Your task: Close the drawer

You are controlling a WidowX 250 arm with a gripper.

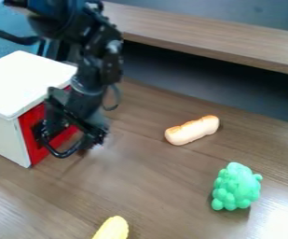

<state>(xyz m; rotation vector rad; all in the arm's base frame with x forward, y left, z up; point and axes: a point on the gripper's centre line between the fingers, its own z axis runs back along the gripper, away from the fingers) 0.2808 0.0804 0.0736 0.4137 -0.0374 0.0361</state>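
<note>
The black gripper (95, 125) hangs low over the table, in front of the red drawer front, at the left of the camera view. A white cabinet (26, 81) stands at the left edge, and its red drawer front (32, 133) faces the gripper. Along its visible left edge, the red front looks about flush with the cabinet's side. The gripper and dark curved parts beside it cover much of the front, so contact between them cannot be made out.
A bread roll toy (193, 130) lies right of the gripper on the wooden table (152, 182). Green toy grapes (236, 187) sit at the lower right, and a yellow corn-like toy (113, 228) lies at the bottom edge. A raised wooden ledge (214, 35) runs along the back.
</note>
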